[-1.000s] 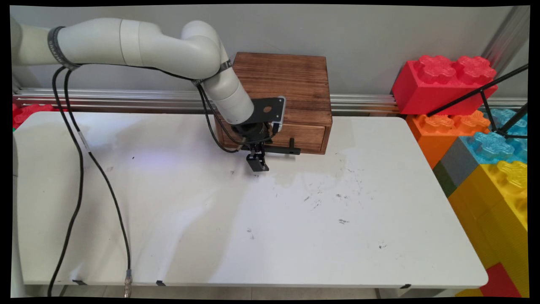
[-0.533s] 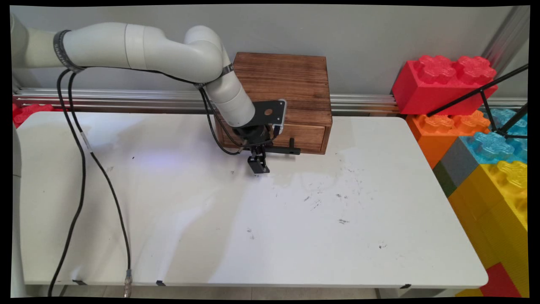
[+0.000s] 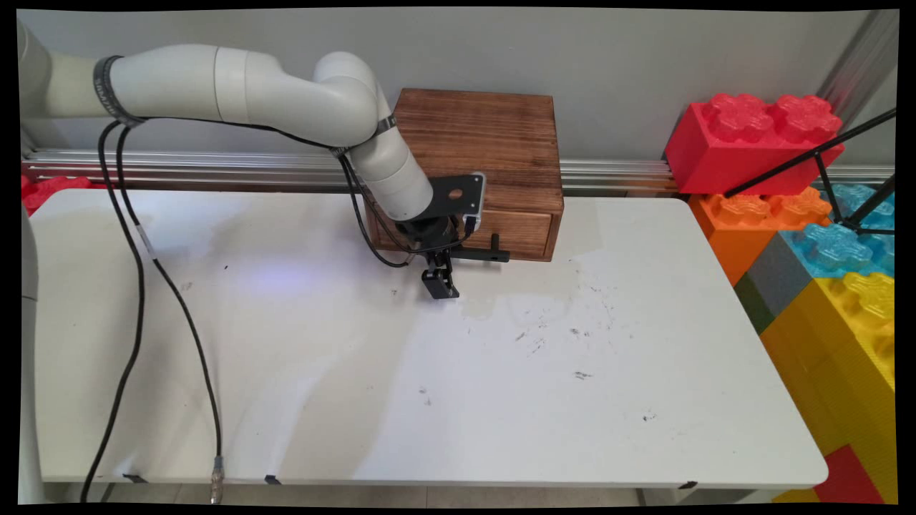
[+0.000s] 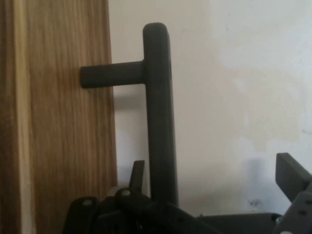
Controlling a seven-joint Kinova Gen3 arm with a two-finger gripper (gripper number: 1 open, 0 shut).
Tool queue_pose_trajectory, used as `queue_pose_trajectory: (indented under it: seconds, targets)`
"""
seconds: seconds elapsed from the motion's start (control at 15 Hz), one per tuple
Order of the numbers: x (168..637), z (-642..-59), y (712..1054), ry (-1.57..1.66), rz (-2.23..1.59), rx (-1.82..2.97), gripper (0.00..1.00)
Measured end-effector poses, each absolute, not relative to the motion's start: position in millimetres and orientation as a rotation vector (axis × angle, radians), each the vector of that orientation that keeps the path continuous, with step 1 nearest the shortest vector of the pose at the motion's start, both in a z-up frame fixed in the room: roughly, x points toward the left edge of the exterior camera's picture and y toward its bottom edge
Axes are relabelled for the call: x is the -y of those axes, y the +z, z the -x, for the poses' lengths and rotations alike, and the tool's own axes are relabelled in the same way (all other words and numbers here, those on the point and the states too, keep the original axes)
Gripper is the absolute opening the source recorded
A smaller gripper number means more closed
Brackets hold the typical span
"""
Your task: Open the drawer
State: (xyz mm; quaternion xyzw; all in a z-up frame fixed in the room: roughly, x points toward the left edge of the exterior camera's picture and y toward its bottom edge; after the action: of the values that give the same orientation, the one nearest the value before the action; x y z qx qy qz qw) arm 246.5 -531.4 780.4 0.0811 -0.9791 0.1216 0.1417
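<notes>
stacked red, orange, blue and yellow toy bricks (image 3: pixel 823 207) stand right of the white table (image 3: pixel 572 400). the black two-finger gripper (image 3: pixel 439 285) (image 4: pixel 214 195), fingers apart, straddles the black bar handle (image 3: pixel 481 254) (image 4: pixel 158 112) on the brown wooden drawer box (image 3: pixel 486 150) (image 4: pixel 53 122) at the table's back; the bar runs along the drawer front.

Wooden box (image 3: pixel 494 154): dark reddish-brown, streaked horizontal grain; drawer front (image 3: pixel 519 234) lighter, warmer brown, in hand view (image 4: pixel 63 122) tan with fine straight grain and a pale stripe along one edge. Drawer handle (image 3: pixel 481 254): matte black, dark charcoal in hand view (image 4: pixel 158 112). Gripper (image 3: pixel 438 284): black. Arm (image 3: pixel 286 89): off-white, black band, black cables (image 3: pixel 136 286). Table (image 3: pixel 608 429): white, scattered black scuffs and pale grey smears right of centre. Wall (image 3: pixel 630 64): light grey. Blocks at right: red (image 3: pixel 751 139) topmost, orange (image 3: pixel 744 222) under it, translucent blue (image 3: pixel 834 247), grey, yellow (image 3: pixel 837 350) nearest
</notes>
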Motion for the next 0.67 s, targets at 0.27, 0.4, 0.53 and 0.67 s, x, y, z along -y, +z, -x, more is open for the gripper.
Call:
queue_pose_trajectory:
  seconds: [0.27,0.4,0.53,0.67]
  targets:
    - [525.5,-246.3,778.0,0.337,-0.254,2.815,1.00]
    - [520.7,-245.8,777.2,0.329,-0.257,2.807,1.00]
    - [515.2,-245.7,776.5,0.320,-0.255,2.800,1.00]
    - [507.4,-246.0,776.1,0.309,-0.253,2.792,1.00]
